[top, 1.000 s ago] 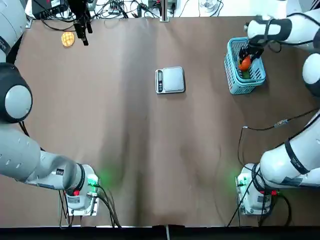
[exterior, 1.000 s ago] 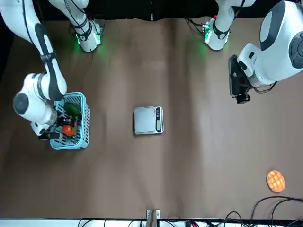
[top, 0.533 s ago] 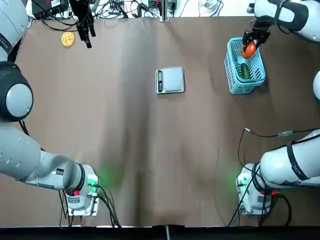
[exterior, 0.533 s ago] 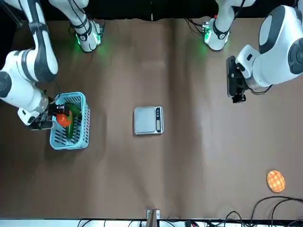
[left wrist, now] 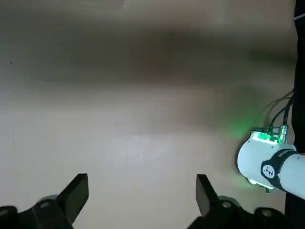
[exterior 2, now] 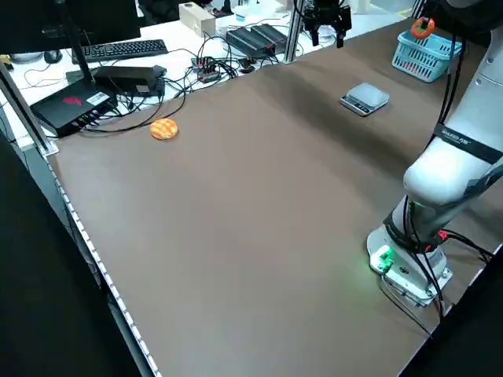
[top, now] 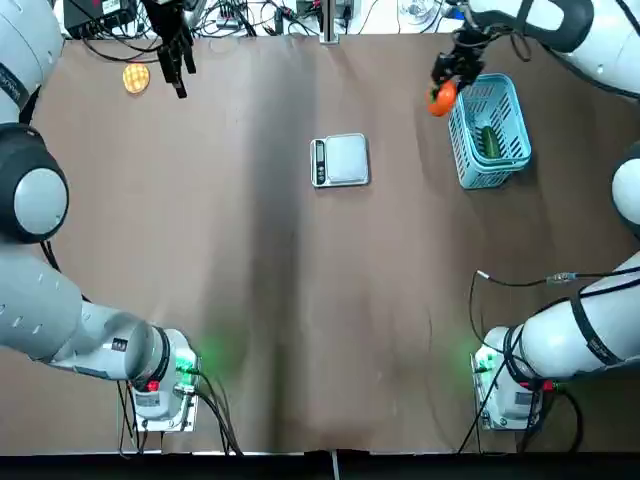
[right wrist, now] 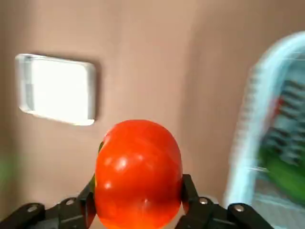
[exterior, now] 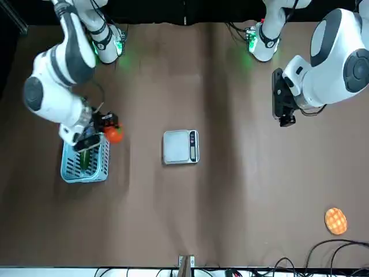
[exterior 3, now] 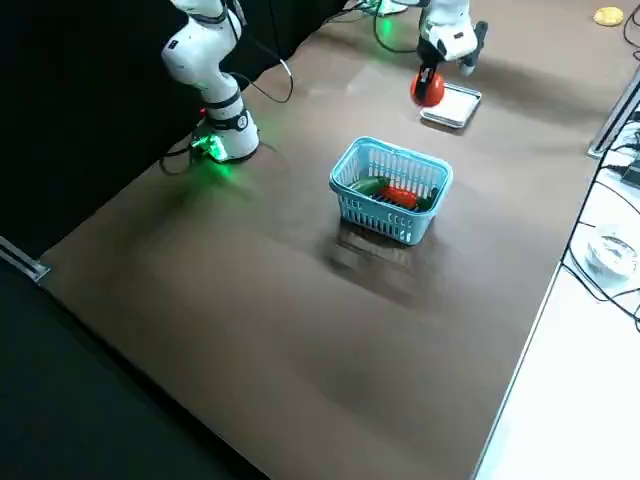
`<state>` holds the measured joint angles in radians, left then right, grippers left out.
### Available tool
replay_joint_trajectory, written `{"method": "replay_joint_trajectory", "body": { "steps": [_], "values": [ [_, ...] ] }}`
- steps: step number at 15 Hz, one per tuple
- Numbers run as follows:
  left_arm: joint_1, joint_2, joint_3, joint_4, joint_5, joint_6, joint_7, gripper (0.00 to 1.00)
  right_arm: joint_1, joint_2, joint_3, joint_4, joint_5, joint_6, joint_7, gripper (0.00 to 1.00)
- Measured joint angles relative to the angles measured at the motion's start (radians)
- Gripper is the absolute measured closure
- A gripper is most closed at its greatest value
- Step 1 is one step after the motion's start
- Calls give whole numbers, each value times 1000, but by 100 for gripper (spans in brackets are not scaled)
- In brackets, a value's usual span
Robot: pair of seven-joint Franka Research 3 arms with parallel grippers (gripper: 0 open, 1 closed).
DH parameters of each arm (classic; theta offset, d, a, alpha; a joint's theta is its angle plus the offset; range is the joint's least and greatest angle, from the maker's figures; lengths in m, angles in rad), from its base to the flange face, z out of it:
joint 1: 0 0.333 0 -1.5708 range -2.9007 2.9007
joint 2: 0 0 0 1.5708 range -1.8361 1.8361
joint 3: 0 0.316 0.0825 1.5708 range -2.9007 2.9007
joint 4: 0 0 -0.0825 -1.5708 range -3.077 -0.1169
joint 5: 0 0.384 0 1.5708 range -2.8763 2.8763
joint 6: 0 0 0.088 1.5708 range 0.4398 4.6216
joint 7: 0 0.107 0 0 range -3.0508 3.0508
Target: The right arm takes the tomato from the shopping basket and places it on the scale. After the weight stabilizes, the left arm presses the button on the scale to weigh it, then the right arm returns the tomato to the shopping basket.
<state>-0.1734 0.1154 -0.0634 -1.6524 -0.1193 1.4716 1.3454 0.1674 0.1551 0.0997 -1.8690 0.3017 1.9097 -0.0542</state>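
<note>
The right arm's black two-finger pincer (right wrist: 138, 202) is closed just to the width of the round orange-red tomato (right wrist: 138, 174), gripped at its sides. Likely light, smooth and bruisable: hold its middle gently. Beside the pincer sits the light-blue plastic basket (top: 459, 150); farther off, the silver-grey scale (top: 347, 160).

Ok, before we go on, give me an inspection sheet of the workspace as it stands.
Surface: brown table, no spills seen.
Tomato: held above the table between scale and basket.
Scale: nothing on it.
Shopping basket: upright, green and red vegetables inside.
Clutter: round yellow-orange item near the table's far left corner.
Right gripper: closed on the tomato.
Left gripper: open and holding nothing, at the table's far left.
Cables: black ones beside both arm bases; more bunched past the far edge.
Surroundings: monitor and keyboard on a white desk; people: nothing seen.
</note>
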Motion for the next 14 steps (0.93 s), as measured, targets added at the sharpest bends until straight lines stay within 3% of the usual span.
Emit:
{"method": "replay_joint_trajectory", "body": {
  "steps": [3, 7, 9, 10, 12, 13, 14],
  "values": [
    [-38, 1, 0, -8, 0, 41, -4, 2, 61, 52, 3, -1, 192, 71, -8, 30],
    [-124, 31, -2, -33, 33, 138, -66, 11, 153, 162, 5, 1, 333, 199, -40, 30],
    [-142, 59, -2, -34, 43, 172, -76, 27, 192, 211, 6, 3, 401, 260, -79, 30],
    [-144, 72, -2, -34, 44, 183, -76, 27, 203, 234, 6, 4, 443, 288, -103, 30],
    [-143, 89, -2, -34, 46, 192, -74, 40, 209, 282, 5, 15, 526, 307, -169, 30],
    [-143, 94, -2, -34, 50, 193, -72, 40, 208, 305, 4, 24, 565, 307, -195, 30],
    [-151, 106, -2, -34, 71, 203, -69, 53, 208, 345, 2, 40, 633, 307, -233, 30]
  ]
}}
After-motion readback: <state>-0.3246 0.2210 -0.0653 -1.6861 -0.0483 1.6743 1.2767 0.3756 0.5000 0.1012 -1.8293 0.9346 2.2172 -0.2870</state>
